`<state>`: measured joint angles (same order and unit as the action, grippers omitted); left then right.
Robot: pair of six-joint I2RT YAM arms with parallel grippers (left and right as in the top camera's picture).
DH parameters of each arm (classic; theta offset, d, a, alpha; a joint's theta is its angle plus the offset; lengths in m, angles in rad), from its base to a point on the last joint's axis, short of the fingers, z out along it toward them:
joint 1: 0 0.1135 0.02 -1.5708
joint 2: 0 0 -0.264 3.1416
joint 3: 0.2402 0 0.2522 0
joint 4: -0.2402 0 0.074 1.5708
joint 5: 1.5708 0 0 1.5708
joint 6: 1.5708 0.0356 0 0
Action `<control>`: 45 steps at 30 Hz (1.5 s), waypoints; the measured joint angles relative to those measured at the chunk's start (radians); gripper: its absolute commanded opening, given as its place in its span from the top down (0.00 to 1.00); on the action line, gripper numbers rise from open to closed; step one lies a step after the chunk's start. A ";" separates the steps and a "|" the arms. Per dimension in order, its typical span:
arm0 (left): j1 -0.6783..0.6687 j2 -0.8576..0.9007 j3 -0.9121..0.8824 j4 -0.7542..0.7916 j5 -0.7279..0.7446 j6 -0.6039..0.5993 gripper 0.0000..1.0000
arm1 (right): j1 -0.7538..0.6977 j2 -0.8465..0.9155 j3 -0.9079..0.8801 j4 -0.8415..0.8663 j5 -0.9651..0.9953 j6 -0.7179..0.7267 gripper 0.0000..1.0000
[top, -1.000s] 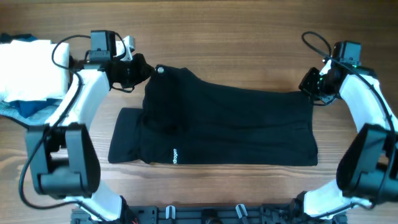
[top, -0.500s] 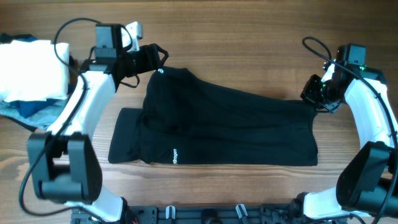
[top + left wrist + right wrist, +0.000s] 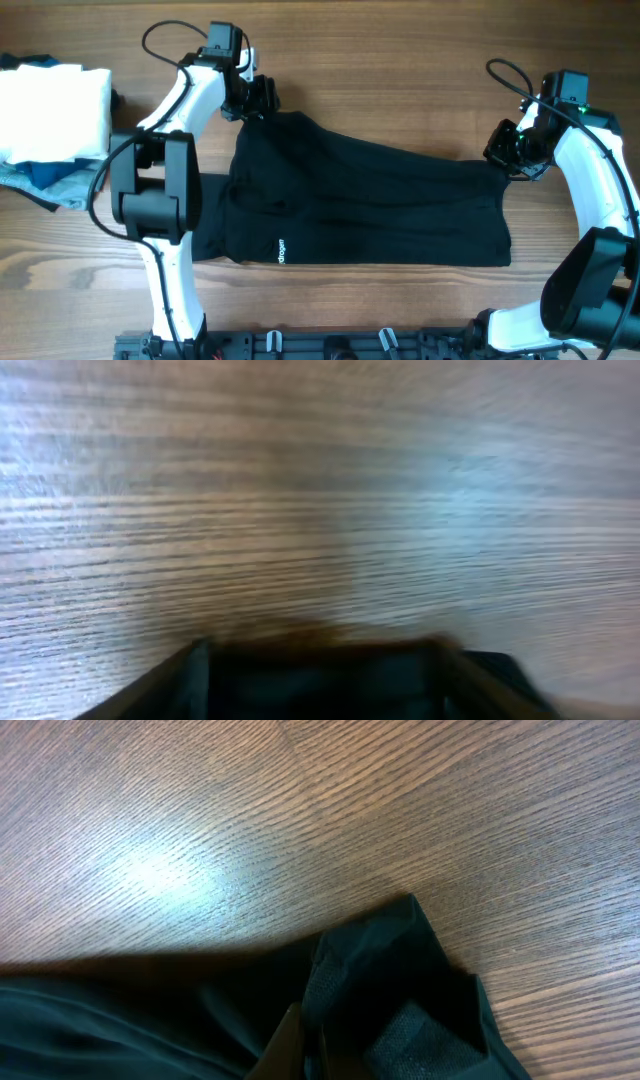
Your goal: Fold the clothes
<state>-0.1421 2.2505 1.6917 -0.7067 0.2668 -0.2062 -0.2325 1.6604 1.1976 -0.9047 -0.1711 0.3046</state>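
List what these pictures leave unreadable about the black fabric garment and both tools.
- Left wrist: motion blur smears the left tool into a dark band; its opening is unreadable.
- Overhead: the left arm hides the left end of the black soft fabric garment; its white printed mark is too small to read.
- Right wrist: the bottom edge crops the right tool.

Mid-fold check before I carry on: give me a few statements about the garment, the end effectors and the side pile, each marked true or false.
1. The right end effector is shut on a corner of the black garment. True.
2. The left end effector holds fabric. False: the left wrist view shows only bare table ahead of it.
3. The white folded cloth lies on the black garment. False: it sits apart, on the left arm's side.
4. The white printed mark faces up. True.
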 measured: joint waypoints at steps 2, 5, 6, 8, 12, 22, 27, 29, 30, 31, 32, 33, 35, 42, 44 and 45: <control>0.000 0.003 0.005 -0.002 -0.008 0.008 0.44 | 0.000 0.000 0.000 0.000 0.000 0.000 0.96; -0.001 0.004 0.005 -0.008 -0.009 0.015 0.30 | 0.000 0.000 0.000 0.000 0.000 0.000 0.96; -0.002 0.004 0.010 -0.007 -0.007 0.011 0.32 | 0.000 0.000 0.000 0.000 0.000 0.000 0.96; -0.003 0.004 0.011 -0.014 -0.009 0.011 0.36 | 0.000 0.000 0.000 0.001 0.000 0.000 0.96; -0.007 0.004 0.011 -0.050 -0.012 0.010 0.73 | 0.000 0.000 0.000 0.000 0.000 0.000 0.96; -0.016 0.008 0.011 0.061 -0.012 0.014 0.67 | 0.000 0.000 0.000 0.000 0.000 -0.004 0.96; -0.016 0.008 0.011 0.050 -0.012 0.014 0.50 | 0.000 0.000 0.000 0.000 0.000 -0.004 0.96; -0.016 0.008 0.008 0.107 -0.013 0.014 0.50 | 0.000 0.000 0.000 0.001 0.000 -0.008 0.96; -0.016 0.008 0.008 0.159 -0.013 0.014 0.51 | 0.000 0.000 0.000 0.000 0.000 -0.011 0.96; -0.016 0.008 0.008 0.175 -0.013 0.014 0.51 | 0.000 0.000 0.000 0.000 0.000 -0.015 0.96; -0.016 0.008 0.008 0.181 -0.013 0.014 0.52 | 0.000 0.000 0.000 0.000 0.000 -0.019 0.96; -0.016 0.008 0.008 0.177 -0.013 0.014 0.52 | 0.000 0.000 0.000 0.000 0.000 -0.019 0.96; -0.016 0.008 0.008 0.138 -0.013 0.016 0.52 | 0.000 0.000 0.000 0.000 0.000 -0.022 0.96; -0.031 0.009 0.008 0.119 -0.017 0.047 0.64 | 0.000 0.000 0.000 0.000 0.000 -0.023 0.96; -0.045 0.010 0.008 0.119 -0.070 0.094 0.63 | 0.000 0.000 0.000 0.000 0.000 -0.023 0.96; -0.055 0.010 0.008 0.119 -0.106 0.122 0.63 | 0.000 0.000 0.000 0.000 0.000 -0.023 0.96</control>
<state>-0.1967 2.2601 1.6997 -0.5873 0.1608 -0.0841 -0.2325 1.6604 1.1976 -0.9051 -0.1711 0.2821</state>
